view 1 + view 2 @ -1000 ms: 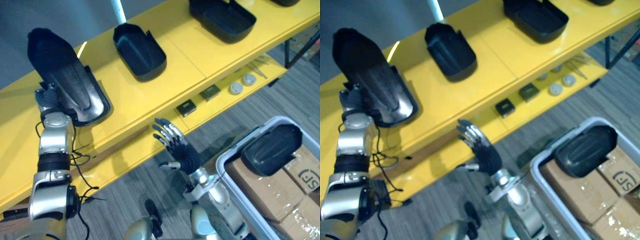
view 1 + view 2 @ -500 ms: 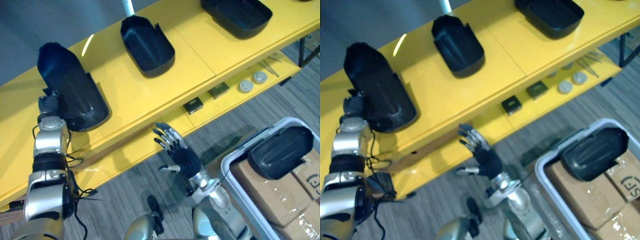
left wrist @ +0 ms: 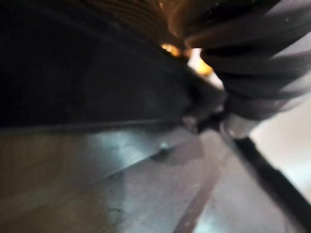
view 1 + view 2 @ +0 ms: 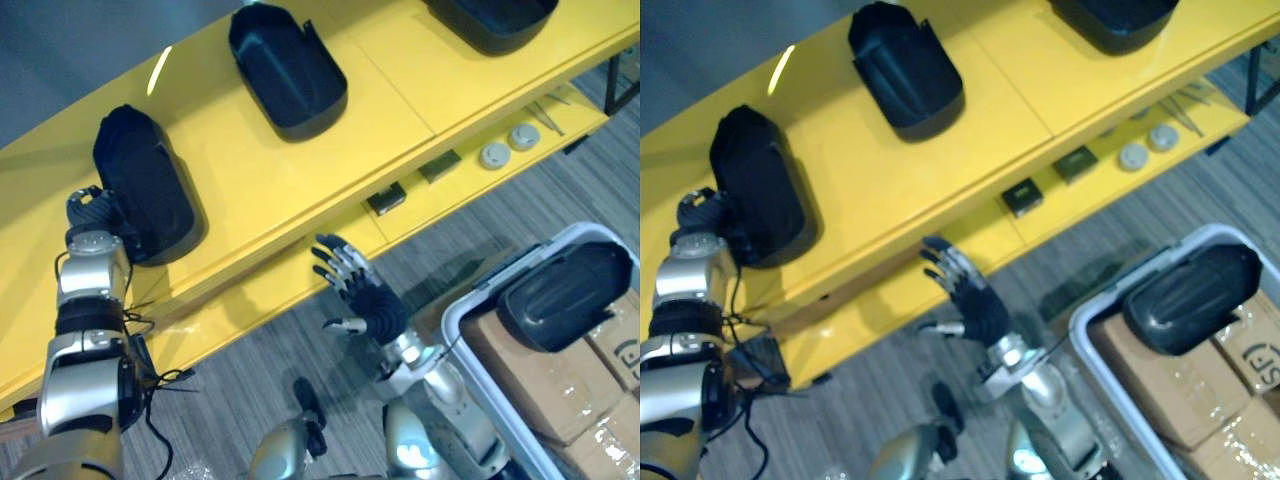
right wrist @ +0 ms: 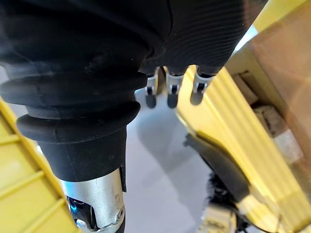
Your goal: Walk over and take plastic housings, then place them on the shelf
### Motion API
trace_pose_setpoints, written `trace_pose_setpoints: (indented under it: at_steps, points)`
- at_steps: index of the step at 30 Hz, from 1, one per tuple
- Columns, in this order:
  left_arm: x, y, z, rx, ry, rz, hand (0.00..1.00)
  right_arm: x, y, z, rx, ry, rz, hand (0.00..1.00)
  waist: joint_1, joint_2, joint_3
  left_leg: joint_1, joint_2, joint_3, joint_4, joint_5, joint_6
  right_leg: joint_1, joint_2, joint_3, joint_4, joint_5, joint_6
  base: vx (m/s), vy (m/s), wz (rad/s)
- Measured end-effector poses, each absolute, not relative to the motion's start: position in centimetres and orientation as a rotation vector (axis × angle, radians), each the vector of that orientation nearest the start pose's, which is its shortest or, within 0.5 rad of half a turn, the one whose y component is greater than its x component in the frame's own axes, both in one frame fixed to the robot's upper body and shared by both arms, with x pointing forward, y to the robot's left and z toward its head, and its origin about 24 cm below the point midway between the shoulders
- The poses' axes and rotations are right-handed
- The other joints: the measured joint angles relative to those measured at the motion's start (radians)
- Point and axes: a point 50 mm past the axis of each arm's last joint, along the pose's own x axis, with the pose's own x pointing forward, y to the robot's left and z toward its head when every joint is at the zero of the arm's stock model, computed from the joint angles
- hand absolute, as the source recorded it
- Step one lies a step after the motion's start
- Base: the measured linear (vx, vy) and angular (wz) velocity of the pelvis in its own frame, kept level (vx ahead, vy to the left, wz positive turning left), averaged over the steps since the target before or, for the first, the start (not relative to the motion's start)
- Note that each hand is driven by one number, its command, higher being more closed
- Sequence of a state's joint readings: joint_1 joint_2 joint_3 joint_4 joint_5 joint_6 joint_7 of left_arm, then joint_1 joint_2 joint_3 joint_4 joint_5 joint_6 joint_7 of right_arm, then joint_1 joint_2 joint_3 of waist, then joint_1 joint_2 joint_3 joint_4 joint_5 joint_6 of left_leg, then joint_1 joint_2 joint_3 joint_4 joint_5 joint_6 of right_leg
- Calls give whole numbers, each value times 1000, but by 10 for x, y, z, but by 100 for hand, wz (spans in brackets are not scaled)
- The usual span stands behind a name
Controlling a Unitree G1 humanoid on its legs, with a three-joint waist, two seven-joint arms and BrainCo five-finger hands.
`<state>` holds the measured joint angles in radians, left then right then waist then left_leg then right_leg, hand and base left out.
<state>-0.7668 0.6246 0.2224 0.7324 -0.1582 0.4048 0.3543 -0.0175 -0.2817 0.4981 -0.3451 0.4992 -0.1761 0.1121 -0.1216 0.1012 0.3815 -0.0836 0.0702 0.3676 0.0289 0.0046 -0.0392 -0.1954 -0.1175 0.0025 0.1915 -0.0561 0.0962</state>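
Four black plastic housings: three lie on the yellow shelf [image 4: 390,90]. The leftmost housing [image 4: 145,185] is against the left robot hand [image 4: 90,207], and I cannot tell that hand's grip. The middle housing [image 4: 287,70] and the right housing [image 4: 492,14] sit apart. The fourth housing [image 4: 565,295] lies in the grey plastic bin [image 4: 452,318]. The right robot hand [image 4: 365,300] is spread wide, holding nothing.

You are facing a shelf [image 4: 400,90] carrying three housings in a row: the left housing [image 4: 145,185] is sitting just beside your left hand [image 4: 88,208], the middle housing [image 4: 287,68] right of it, the far housing [image 4: 490,15] further right. To your right, a fourth housing [image 4: 565,295] is lying on boxes [image 4: 530,385] in a bin [image 4: 449,325].
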Motion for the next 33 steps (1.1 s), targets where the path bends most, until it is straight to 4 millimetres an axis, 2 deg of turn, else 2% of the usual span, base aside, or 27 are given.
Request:
trace_pose_setpoints:
  at_steps: [10,11,17,19,20,23,25,27,29,30,31,33]
  points:
    - [345,345,167,85,76,897,0,212,-73,116,332,-337,687,0,-7,-16,16,-5,4,2,9,-1,-1,-15,3,2,25,1,0,-17,-3,-1]
    - [345,345,172,75,40,923,0,211,-73,115,335,-332,685,0,-8,-16,16,-4,3,1,9,-1,-1,-14,3,2,25,1,0,0,0,0]
    - [343,331,227,25,-333,982,0,204,-74,111,314,-367,697,0,-22,-20,10,57,-4,-8,-14,0,-1,57,-1,-8,-7,2,1,22,2,3]
    - [343,323,236,52,-399,963,0,204,-73,112,288,-396,702,0,-29,-22,4,79,-5,-29,-22,0,-1,97,-2,-27,-31,4,3,37,-2,19]
    - [343,322,237,56,-411,955,0,205,-72,111,269,-401,703,0,-27,-26,-15,84,-5,-38,-23,0,-1,113,-1,-35,-47,7,3,67,-12,26]
    - [338,324,218,98,-382,951,0,209,-69,107,251,-385,716,0,-13,-43,-91,91,-2,-63,-26,1,-1,168,2,-65,-118,27,3,91,-15,23]
    - [329,323,207,117,-393,931,0,212,-68,111,249,-404,722,0,0,-57,-108,126,-2,-88,-32,0,-1,225,5,-88,-144,31,4,94,-18,25]
    - [313,319,197,147,-444,901,0,215,-67,115,249,-423,723,0,11,-65,-133,151,0,-105,-46,0,-1,258,9,-112,-155,31,4,64,-18,28]
    - [280,302,172,104,-502,873,0,219,-66,121,244,-450,714,0,54,-71,-191,156,1,-127,-57,0,-1,280,12,-144,-171,31,4,58,-20,29]
    - [272,298,165,86,-504,864,0,220,-66,123,240,-460,714,0,61,-72,-192,161,0,-143,-56,0,-1,292,11,-151,-174,31,4,38,-17,43]
    - [255,289,148,77,-482,849,0,224,-64,125,213,-476,712,100,71,-72,-193,172,-3,-165,-57,0,-1,318,10,-183,-181,31,4,-9,-13,50]
    - [227,276,111,37,-369,824,0,232,-60,127,164,-489,699,100,110,-76,-205,171,-9,-194,-57,0,-1,337,7,-210,-195,31,4,-55,-15,46]
